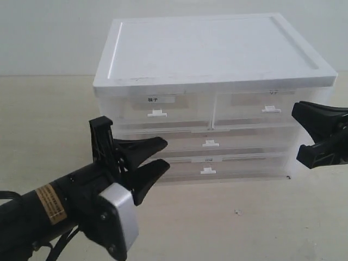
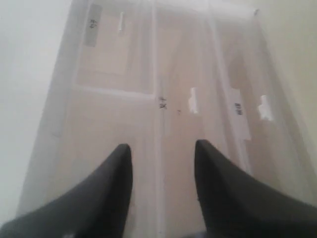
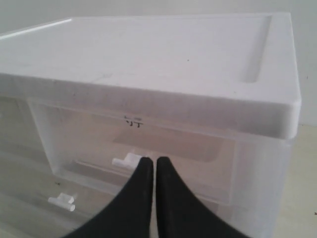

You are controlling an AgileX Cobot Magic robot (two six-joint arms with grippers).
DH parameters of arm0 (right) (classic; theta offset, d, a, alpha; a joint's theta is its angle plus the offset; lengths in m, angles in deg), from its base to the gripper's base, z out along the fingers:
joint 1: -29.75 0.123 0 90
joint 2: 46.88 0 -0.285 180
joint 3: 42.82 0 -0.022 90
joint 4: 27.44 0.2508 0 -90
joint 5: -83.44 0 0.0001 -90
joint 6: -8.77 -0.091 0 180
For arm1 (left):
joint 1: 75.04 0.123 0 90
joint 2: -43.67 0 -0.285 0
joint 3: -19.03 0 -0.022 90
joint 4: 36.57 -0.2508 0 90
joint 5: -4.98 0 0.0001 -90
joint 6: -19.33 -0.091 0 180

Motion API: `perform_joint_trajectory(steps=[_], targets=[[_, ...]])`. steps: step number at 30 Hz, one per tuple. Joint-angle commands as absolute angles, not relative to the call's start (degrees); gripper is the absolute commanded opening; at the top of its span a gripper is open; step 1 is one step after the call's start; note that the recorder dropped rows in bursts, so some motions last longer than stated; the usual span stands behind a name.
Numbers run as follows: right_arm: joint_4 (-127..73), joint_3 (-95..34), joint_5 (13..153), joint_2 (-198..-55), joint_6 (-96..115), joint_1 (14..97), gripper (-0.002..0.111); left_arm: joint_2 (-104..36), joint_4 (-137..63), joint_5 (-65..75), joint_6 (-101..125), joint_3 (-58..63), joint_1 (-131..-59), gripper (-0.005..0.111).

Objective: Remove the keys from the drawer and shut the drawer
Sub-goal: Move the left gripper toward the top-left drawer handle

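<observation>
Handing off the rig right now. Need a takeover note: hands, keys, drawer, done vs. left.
Left hand: open, empty, in front of the cabinet.
Right hand: empty, facing the top-right drawer; fingers shut.
Drawer, top left, bold label: shut.
Keys: not visible in any view.
Done: nothing confirmed.
To do: likely open drawer, take keys out, shut it.

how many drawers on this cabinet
4: top-left drawer, top-right drawer, middle drawer, bottom drawer. None look hidden.
</observation>
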State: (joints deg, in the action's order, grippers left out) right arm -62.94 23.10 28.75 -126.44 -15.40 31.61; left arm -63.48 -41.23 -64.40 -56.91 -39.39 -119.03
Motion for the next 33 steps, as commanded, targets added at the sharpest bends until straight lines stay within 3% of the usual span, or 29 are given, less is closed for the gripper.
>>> perform_joint_trajectory(steps=[1, 21, 29, 33], targets=[[-62.5, 22.8, 28.4, -126.7, -14.9, 31.6, 0.000, -63.6, -37.0, -65.0, -58.3, -36.4, -119.7, 0.039], [-61.6, 22.8, 28.5, -126.7, -15.1, 31.6, 0.000, -66.2, -31.3, -65.0, -71.7, -30.8, -119.6, 0.038], [-61.8, 22.8, 28.6, -126.7, -15.5, 31.6, 0.000, -68.1, -23.8, -65.0, -79.0, -30.8, -119.6, 0.017], [-61.8, 22.8, 28.6, -126.7, -15.5, 31.6, 0.000, -68.1, -23.1, -65.0, -79.3, -30.8, -119.6, 0.012]])
